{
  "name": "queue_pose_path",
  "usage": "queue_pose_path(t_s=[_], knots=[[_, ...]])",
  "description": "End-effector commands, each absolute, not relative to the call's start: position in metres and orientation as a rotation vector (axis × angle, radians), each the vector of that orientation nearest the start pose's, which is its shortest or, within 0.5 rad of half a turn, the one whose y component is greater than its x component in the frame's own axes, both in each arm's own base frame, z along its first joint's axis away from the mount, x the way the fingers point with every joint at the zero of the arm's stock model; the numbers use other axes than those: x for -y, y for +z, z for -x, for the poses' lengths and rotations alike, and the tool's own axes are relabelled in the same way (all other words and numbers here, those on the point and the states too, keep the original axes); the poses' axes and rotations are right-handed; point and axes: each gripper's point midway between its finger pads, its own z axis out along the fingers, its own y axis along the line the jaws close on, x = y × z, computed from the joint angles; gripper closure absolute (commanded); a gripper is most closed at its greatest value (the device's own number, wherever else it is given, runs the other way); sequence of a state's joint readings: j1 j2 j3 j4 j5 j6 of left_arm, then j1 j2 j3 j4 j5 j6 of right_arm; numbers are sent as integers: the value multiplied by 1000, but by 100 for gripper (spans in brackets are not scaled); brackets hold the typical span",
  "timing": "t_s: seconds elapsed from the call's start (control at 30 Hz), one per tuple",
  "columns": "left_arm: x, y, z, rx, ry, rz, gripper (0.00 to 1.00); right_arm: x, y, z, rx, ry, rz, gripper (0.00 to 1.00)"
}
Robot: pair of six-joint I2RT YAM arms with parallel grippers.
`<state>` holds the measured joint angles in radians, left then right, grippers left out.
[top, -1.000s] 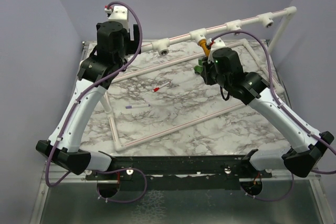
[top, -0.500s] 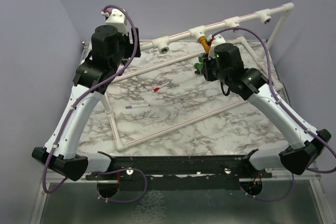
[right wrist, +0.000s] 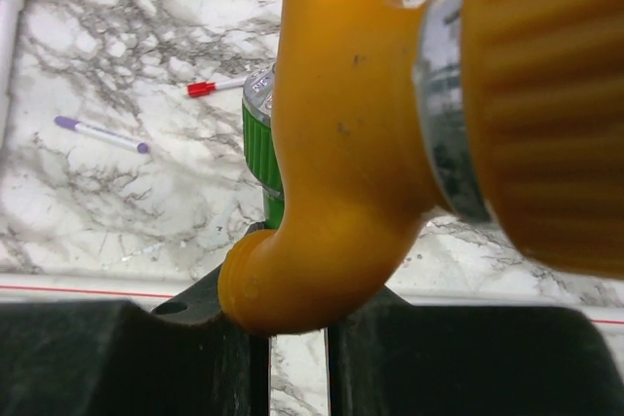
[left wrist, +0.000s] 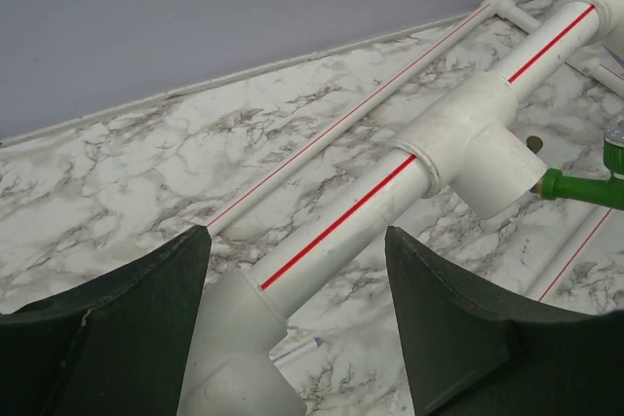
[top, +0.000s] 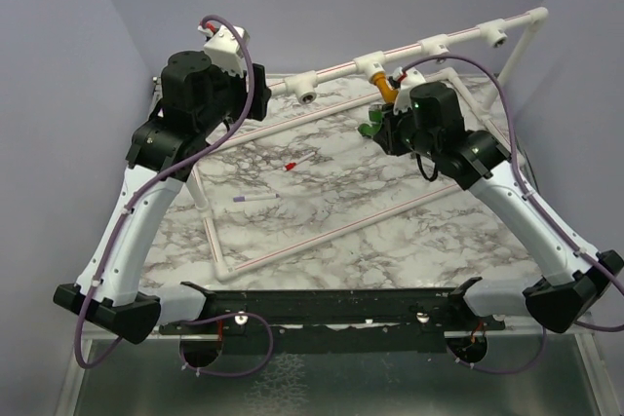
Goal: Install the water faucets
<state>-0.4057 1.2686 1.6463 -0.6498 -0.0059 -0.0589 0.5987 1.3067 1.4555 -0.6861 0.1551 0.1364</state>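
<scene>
Lilac walls close in a marble desk (top: 322, 211) that carries a white, red-striped pipe frame (top: 331, 70). At 11 o'clock the left gripper (left wrist: 294, 250) stands open astride the frame's raised pipe, one finger on either side. Toward 1 o'clock the orange faucet (top: 387, 90) hangs at a T-socket (top: 373, 65) on that pipe. Just beside it the right gripper (right wrist: 297, 358), its jaws nearly together, pinches the green faucet (top: 370, 128). A red pen (top: 297, 162) and a purple pen (top: 255, 197) lie near the desk's centre.

The mustard-orange faucet (top: 387, 91), curved with a ribbed knob and silvery ring, hangs under a socket of the white pipe frame (top: 331, 67). The bright green faucet (top: 371, 127) is just beside it, pinched in the right tool (right wrist: 297, 330).
</scene>
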Motion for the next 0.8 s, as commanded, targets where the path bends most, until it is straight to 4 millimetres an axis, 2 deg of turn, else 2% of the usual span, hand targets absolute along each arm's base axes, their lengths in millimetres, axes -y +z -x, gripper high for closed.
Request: queue_pose_path(t_s=[0.0, 0.3, 0.5, 0.77], knots=[[163, 319, -293, -2203, -453, -403, 27, -195, 314, -313, -2020, 419, 390, 100], [163, 342, -295, -2149, -464, -380, 26, -232, 322, -257, -1958, 729, 585, 99], [162, 360, -296, -2106, -467, -355, 25, -266, 338, -231, -1873, 739, 639, 100], [163, 367, -289, -2086, -497, -353, 25, -277, 367, -233, -1705, 716, 550, 99]])
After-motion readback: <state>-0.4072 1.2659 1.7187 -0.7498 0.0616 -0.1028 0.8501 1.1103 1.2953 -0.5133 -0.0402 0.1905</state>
